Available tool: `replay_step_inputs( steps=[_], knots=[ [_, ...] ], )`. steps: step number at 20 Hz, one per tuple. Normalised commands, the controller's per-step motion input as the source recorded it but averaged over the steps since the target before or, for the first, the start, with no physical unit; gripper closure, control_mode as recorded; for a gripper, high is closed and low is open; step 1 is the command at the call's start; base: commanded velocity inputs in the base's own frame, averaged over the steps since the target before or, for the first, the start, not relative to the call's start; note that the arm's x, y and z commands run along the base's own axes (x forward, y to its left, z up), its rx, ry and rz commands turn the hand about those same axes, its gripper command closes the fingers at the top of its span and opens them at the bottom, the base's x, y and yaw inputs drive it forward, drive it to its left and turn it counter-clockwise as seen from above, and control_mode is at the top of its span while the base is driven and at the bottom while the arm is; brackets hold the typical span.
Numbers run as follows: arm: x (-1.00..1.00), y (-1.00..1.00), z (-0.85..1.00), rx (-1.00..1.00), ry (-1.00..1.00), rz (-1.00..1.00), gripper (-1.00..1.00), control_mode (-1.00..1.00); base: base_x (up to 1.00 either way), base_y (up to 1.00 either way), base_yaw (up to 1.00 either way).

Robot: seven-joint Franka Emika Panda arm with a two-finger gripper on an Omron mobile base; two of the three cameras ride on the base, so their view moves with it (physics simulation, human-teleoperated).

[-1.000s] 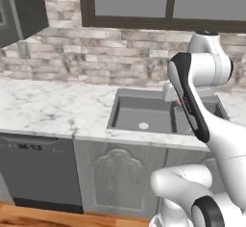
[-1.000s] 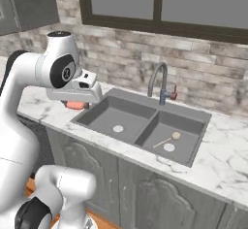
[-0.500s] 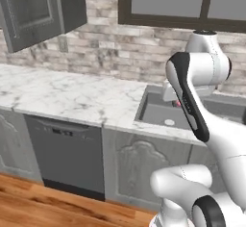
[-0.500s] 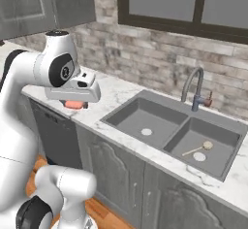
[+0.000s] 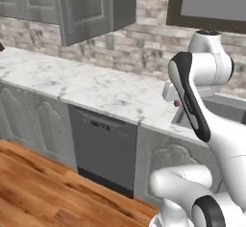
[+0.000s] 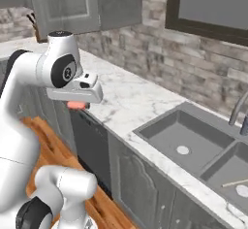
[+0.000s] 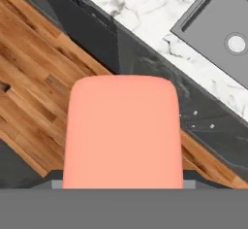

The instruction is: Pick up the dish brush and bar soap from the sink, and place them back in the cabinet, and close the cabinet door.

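Observation:
The orange-red bar soap (image 7: 123, 131) sits between the fingers of my gripper (image 6: 77, 105), which is shut on it and held above the front edge of the marble counter, left of the sink (image 6: 167, 140). From the left base view the bar soap (image 5: 178, 104) is a small red spot beside the hand. The dish brush (image 6: 237, 183) lies in the right basin near its drain. Up on the wall, the grey cabinet (image 5: 29, 0) has its cabinet door (image 5: 89, 9) swung out open. The same door (image 6: 63, 2) appears above my arm.
A dark dishwasher front (image 5: 105, 149) sits under the counter (image 5: 96, 89), with carved base cabinets (image 5: 31, 125) to its left. Wood floor (image 5: 43, 192) lies below. The grey faucet (image 6: 238, 107) stands behind the sink, under a dark-framed window (image 6: 213, 5).
The whole scene has slid to the right in both base views, so the base has turned to the left. The gripper still holds the soap and the wall cabinet has come further into view.

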Motion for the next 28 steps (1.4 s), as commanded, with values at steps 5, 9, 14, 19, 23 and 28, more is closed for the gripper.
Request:
replay_step_inputs(
  steps=[5,9,14,19,23,28],
  knots=[
    [0.0,0.0,0.0,0.0,0.0,0.0,1.0,1.0,0.0,0.32,0.61],
    [0.0,0.0,0.0,0.0,0.0,0.0,1.0,1.0,0.0,0.27,0.64],
    [0.0,0.0,0.0,0.0,0.0,0.0,1.0,1.0,0.06,0.24,0.63],
    [0.0,0.0,0.0,0.0,0.0,0.0,1.0,1.0,0.41,0.13,0.5],
    [0.0,0.0,0.0,0.0,0.0,0.0,1.0,1.0,0.76,0.05,0.34],
    [0.0,0.0,0.0,0.0,0.0,0.0,1.0,1.0,0.97,0.33,0.04]
  ],
)
